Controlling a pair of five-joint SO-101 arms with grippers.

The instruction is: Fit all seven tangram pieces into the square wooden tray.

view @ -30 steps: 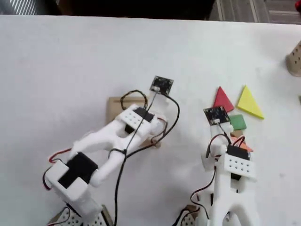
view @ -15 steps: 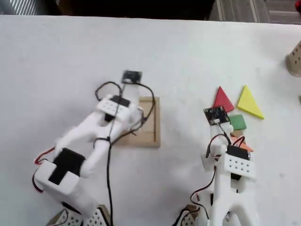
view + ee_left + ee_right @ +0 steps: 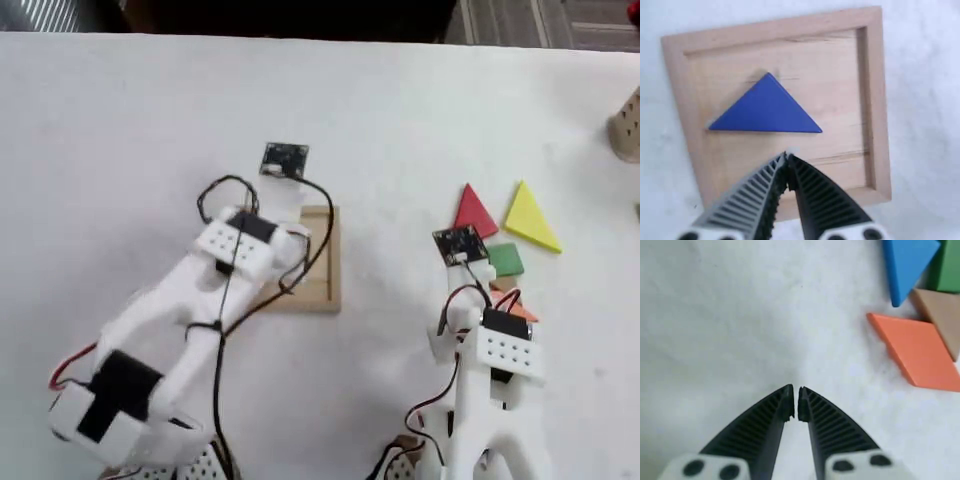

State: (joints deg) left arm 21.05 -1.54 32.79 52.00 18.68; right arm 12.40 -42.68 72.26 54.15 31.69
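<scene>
A square wooden tray (image 3: 872, 100) holds one large blue triangle (image 3: 766, 109) lying flat inside it. My left gripper (image 3: 787, 160) hangs shut over the tray's inner floor, just clear of the triangle's long edge, holding nothing. In the high view the left arm (image 3: 235, 250) covers most of the tray (image 3: 322, 270). My right gripper (image 3: 795, 402) is shut above bare table, beside an orange parallelogram (image 3: 917, 352), a tan piece (image 3: 940, 315), a smaller blue triangle (image 3: 907, 262) and a green piece (image 3: 947, 270). The red triangle (image 3: 474, 212), yellow triangle (image 3: 529, 218) and green square (image 3: 503, 259) lie right of the tray.
A cardboard-coloured object (image 3: 627, 125) stands at the table's right edge. The right arm (image 3: 495, 350) stands over the loose pieces near the front. White tabletop stretches wide to the left and behind the tray.
The left arm swung left across the tray, then drew back toward the front; the tray's right side came into sight. The right arm stayed still.
</scene>
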